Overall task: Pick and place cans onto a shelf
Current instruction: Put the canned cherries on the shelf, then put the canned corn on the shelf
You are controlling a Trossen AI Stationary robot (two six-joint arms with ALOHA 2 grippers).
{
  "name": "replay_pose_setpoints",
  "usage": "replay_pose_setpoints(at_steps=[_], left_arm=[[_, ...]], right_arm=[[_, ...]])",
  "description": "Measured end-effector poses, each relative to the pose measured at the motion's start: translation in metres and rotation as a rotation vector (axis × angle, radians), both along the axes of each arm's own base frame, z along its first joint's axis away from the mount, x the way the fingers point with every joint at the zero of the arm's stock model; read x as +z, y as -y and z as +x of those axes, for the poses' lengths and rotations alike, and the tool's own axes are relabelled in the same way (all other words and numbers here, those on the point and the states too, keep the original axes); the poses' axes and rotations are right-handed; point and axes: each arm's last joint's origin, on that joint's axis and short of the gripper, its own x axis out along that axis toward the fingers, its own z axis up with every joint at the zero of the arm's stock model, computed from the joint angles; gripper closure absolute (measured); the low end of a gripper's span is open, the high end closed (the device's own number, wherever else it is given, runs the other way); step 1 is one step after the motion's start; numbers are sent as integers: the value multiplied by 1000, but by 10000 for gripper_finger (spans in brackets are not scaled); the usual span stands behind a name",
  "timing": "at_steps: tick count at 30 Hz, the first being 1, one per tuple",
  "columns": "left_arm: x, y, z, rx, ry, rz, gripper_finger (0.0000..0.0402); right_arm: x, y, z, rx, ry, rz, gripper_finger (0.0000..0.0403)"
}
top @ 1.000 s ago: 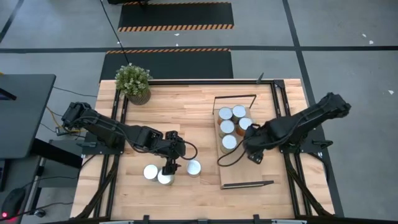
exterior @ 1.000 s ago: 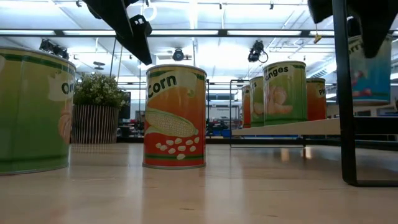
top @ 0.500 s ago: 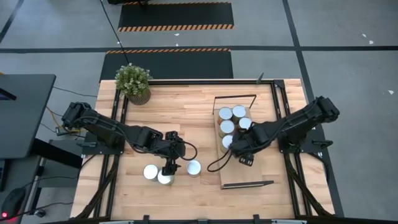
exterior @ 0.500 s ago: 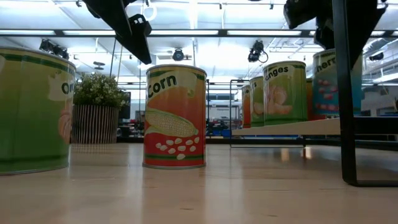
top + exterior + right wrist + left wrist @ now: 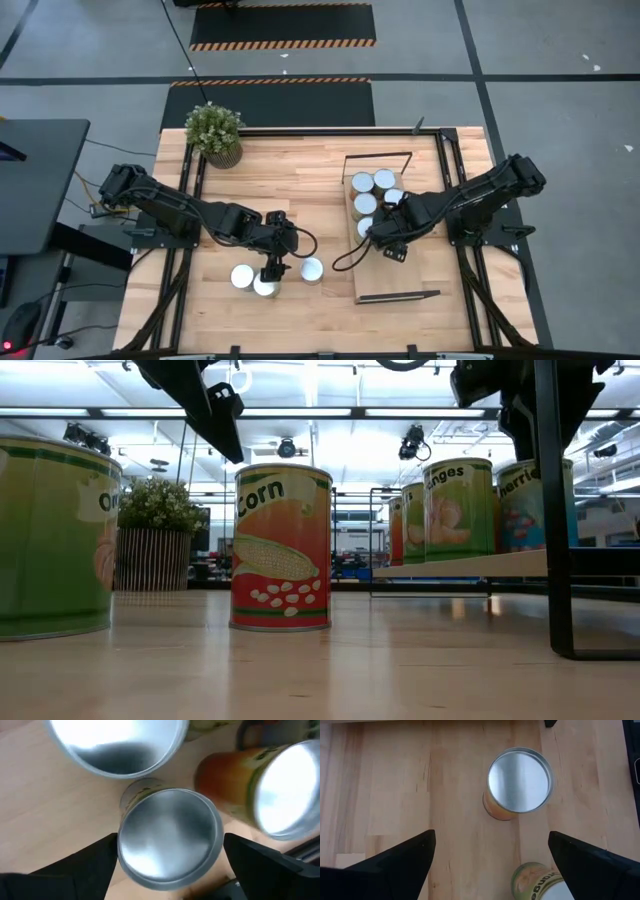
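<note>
High view: the right claw (image 5: pixel 378 236) hangs over the long light-wood shelf with thin black metal end frames (image 5: pixel 400 278), directly above the nearest can of the cluster standing at the shelf's far part. Right wrist view shows its two dark fingers (image 5: pixel 75 870) spread wide on either side of a silver-topped round tin (image 5: pixel 170 837), with gaps on both sides, so the tin is not gripped. Beside it stand an orange-sided tin (image 5: pixel 280 790) and another silver-topped one (image 5: pixel 115 742).

Over the pale wooden desk (image 5: pixel 300 180), the left claw (image 5: pixel 268 272) hovers above three loose tins. Its fingers (image 5: pixel 395 865) are wide apart and hold nothing; a silver-topped orange tin (image 5: pixel 520 781) stands between and beyond them, and a green-labelled tin (image 5: pixel 540 882) is nearer.

Low view shows the orange corn-label can (image 5: pixel 282 547) upright on the desk, and a small potted green plant (image 5: pixel 155 545) behind.
</note>
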Motion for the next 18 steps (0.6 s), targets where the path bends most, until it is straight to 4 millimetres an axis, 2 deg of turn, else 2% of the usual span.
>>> replay_pose_setpoints(at_steps=[10, 14, 18], left_arm=[[-1, 0, 1, -27, -1, 18, 8], [-20, 4, 3, -37, -23, 26, 8], [-36, 2, 3, -23, -21, 53, 8]], right_arm=[[37, -9, -1, 40, 87, -128, 37], [48, -23, 1, 97, 203, -177, 37], [52, -43, 12, 213, 394, -220, 37]])
